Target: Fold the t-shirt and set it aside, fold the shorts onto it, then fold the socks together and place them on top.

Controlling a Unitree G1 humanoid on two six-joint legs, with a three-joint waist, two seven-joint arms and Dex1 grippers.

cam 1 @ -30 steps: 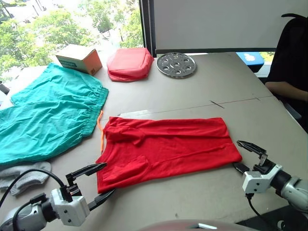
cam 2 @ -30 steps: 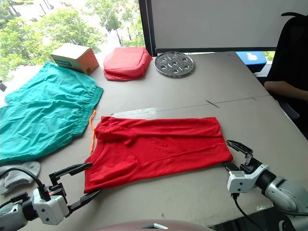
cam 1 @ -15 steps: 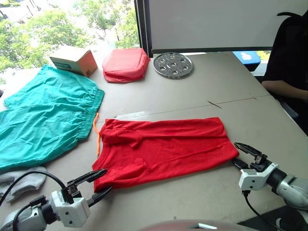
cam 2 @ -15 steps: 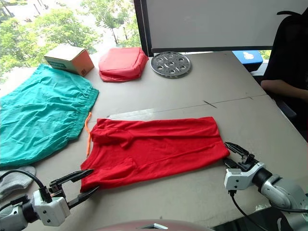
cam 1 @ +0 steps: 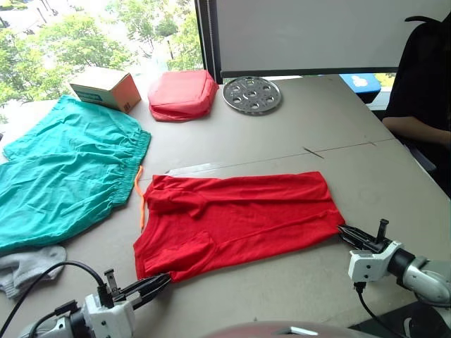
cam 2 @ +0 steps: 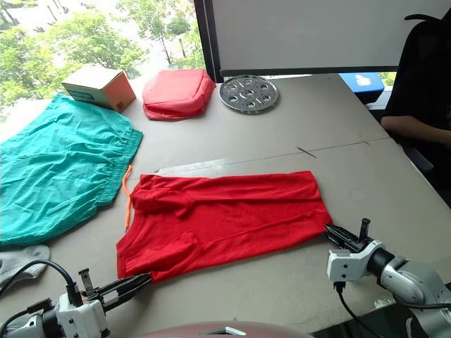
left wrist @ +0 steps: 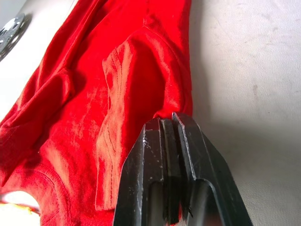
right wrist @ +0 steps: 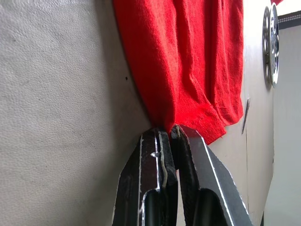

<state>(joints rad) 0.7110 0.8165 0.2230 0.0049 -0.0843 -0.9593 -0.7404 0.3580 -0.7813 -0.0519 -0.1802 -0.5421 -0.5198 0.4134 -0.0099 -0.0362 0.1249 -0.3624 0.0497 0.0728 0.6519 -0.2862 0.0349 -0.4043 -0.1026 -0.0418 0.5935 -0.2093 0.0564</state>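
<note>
The red t-shirt point(cam 1: 239, 218) lies flat, folded lengthwise, in the middle of the grey table. My left gripper point(cam 1: 163, 280) is shut on its near left corner, and the left wrist view shows the cloth point(left wrist: 117, 94) pinched at the fingertips point(left wrist: 155, 125). At the near right corner my right gripper point(cam 1: 343, 231) is shut on the hem, with the cloth point(right wrist: 188, 56) caught between its fingertips point(right wrist: 186, 134). The teal shorts point(cam 1: 63, 169) are spread out to the left, their orange drawstring point(cam 1: 139, 201) beside the t-shirt. A grey-white sock point(cam 1: 25, 264) lies at the near left.
At the back stand a cardboard box point(cam 1: 106, 86), a pinkish-red padded pouch point(cam 1: 183, 94) and a round metal disc with holes point(cam 1: 252, 94). A person in black point(cam 1: 423, 105) sits at the table's right side. The table top runs on below both grippers.
Both grippers, wide open a second ago, have closed onto the t-shirt's near corners. The camera has shifted slightly.
</note>
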